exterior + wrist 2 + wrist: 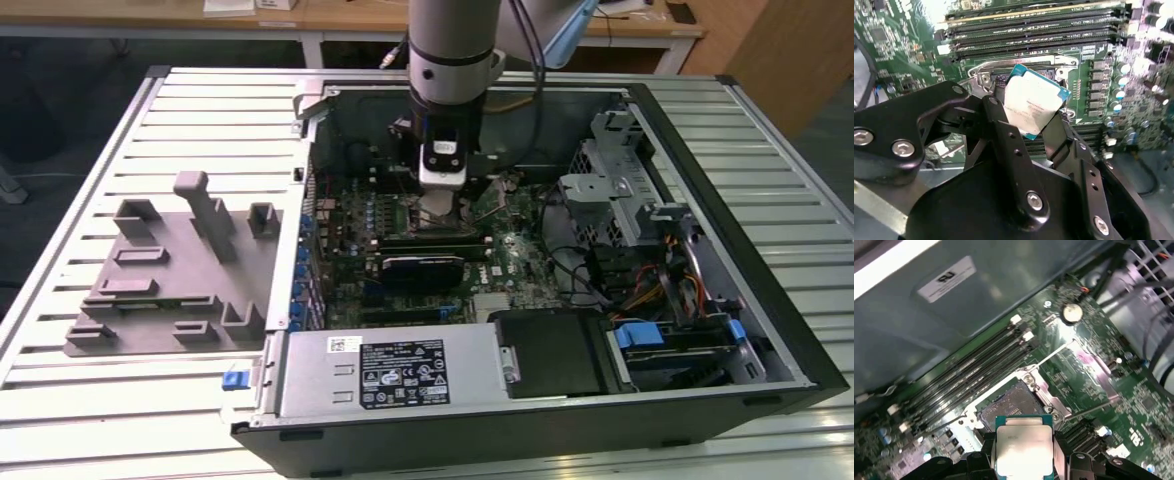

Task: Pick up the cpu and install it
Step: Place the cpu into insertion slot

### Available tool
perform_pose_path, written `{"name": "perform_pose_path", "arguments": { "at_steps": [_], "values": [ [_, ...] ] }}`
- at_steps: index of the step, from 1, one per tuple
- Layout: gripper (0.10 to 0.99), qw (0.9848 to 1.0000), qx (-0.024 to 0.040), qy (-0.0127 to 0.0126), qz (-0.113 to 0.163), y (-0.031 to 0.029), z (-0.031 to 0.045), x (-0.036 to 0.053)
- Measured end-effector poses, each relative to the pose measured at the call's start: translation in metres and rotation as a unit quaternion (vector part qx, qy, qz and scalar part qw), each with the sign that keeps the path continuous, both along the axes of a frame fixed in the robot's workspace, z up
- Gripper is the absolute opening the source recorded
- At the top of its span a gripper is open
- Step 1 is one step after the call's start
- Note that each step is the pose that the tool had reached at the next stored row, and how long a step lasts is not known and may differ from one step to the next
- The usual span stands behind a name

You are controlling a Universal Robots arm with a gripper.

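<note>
**CPU in the gripper above the open socket: notes on seating it**

Clock directions are read on the exterior view's dial.

- The slatted table (94, 420) carries an open computer case (534, 440). A grey fixture (174, 270) lies at 9 o'clock of the case.
- The arm (454, 50) enters the case from 12 o'clock, over the motherboard (1094, 370). The power supply (387, 370) sits at 6 o'clock of the arm.
- The gripper (1024, 465) is pinching the cpu (1033, 102) by two opposite edges, metal top facing the wrist cameras.
- The socket (1009, 402) lies open beside the memory slots (979, 365), its load frame swung back. The cpu is not seated; it hangs over the socket's near side, apart from it.

Judgement on the step in hand:

1. In both wrist views the chip's edges look turned relative to the socket frame. They should be squared up before any descent.
2. The chip should be centred over the contact field and kept level, since a tilted corner could bend contacts.
3. It should be lowered slowly and let go only when it lies flat, with no pressing.
4. The fingers should stay clear of the raised frame and lever.
</note>
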State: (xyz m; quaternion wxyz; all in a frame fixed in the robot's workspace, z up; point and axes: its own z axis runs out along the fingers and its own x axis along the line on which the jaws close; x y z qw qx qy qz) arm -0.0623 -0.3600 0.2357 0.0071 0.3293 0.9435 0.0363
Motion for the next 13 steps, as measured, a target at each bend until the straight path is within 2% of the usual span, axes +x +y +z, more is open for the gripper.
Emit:
{"name": "perform_pose_path", "arguments": {
  "at_steps": [4,7,10,13],
  "values": [
    [0.541,0.9993,0.0,0.0,-0.036,0.0,-0.0009,0.0],
    [0.541,0.998,0.0,0.0,-0.064,0.0,-0.0018,0.0],
    [0.541,0.9959,0.0,0.0,-0.091,0.0,-0.0027,0.0],
    [0.541,0.993,0.0,0.0,-0.118,0.0,-0.0037,0.0]
  ]
}}
